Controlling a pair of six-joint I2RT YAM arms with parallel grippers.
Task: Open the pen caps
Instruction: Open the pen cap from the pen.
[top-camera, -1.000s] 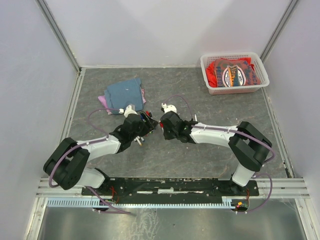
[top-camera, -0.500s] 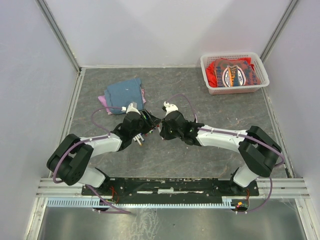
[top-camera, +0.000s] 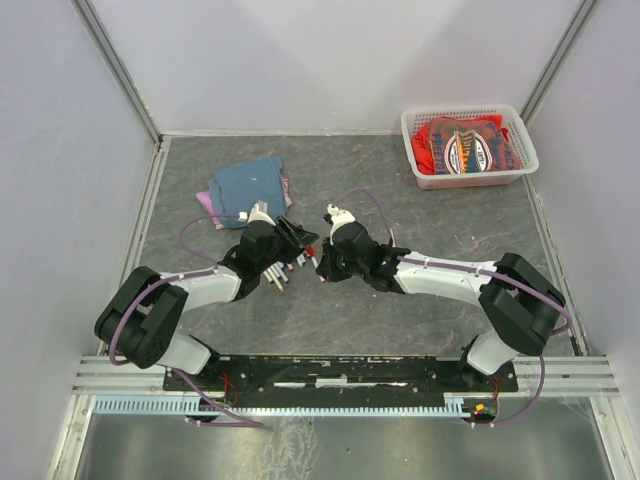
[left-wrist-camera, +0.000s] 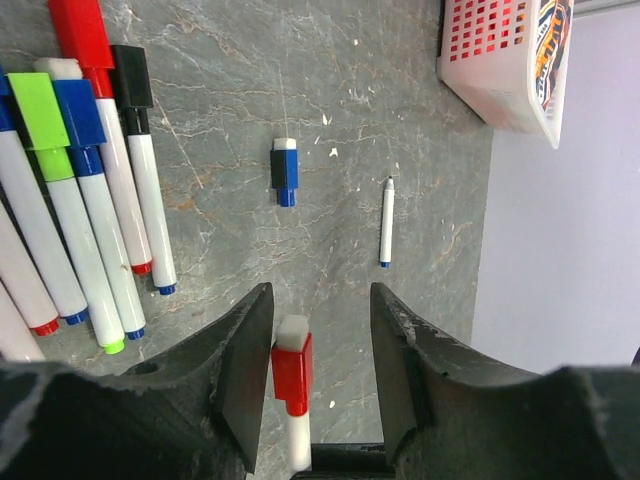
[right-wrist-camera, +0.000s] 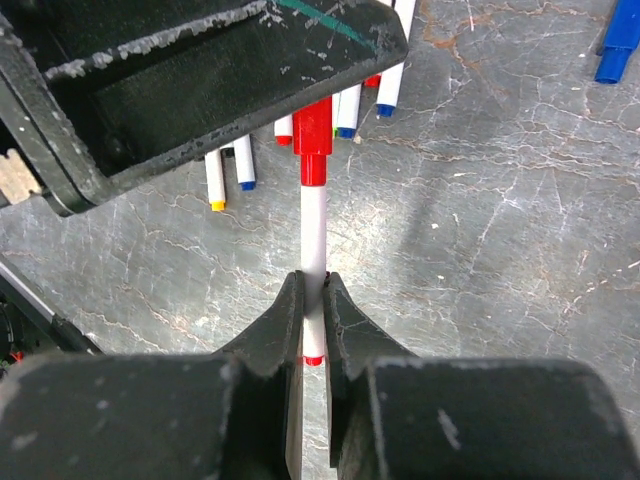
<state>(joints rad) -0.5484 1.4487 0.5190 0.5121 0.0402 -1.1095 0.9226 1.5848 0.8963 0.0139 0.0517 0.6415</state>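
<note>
My right gripper (right-wrist-camera: 312, 285) is shut on the white barrel (right-wrist-camera: 313, 225) of a marker pen and holds it above the table. The pen's red cap (right-wrist-camera: 312, 140) is still on and points at my left gripper (left-wrist-camera: 320, 295). That gripper is open, with the red cap (left-wrist-camera: 292, 372) between its jaws, close to the left one. In the top view the two grippers (top-camera: 298, 240) (top-camera: 322, 262) meet at mid-table. A loose blue cap (left-wrist-camera: 285, 171) and a thin uncapped pen (left-wrist-camera: 386, 222) lie on the table. Several capped pens lie in a row, among them red (left-wrist-camera: 82, 35), black (left-wrist-camera: 131, 76) and green (left-wrist-camera: 40, 110).
A white basket (top-camera: 470, 146) holding red cloth stands at the back right. Folded blue and pink cloths (top-camera: 247, 186) lie at the back left, just behind the left gripper. White walls enclose the grey stone-patterned table (top-camera: 420, 220).
The right arm has reached left with the pen, bringing its red cap between the left gripper's open jaws. The left gripper has shifted slightly toward it.
</note>
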